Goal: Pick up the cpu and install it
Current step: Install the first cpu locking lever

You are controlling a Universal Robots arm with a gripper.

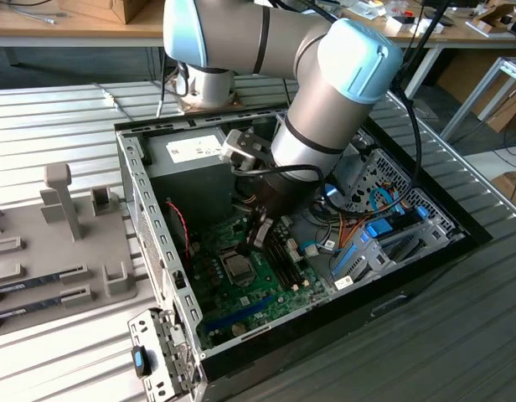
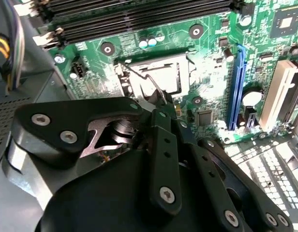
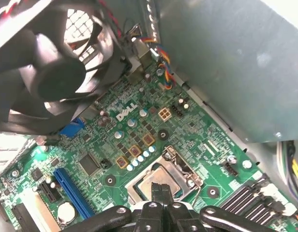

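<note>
Exterior view: the hand (image 1: 260,233) hangs just above the cpu (image 1: 239,266); its fingers are shut. Light, stiff, fragile, I judge; take its edges.

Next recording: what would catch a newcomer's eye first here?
The grey robot arm with light-blue caps reaches down into the open black computer case, its black hand just above the green motherboard. Below it the small silvery square cpu sits in its metal-framed socket. In the first wrist view, a black round fan looms over the board.

White logo print (image 3: 126,112) on green motherboard (image 3: 202,133).
</note>
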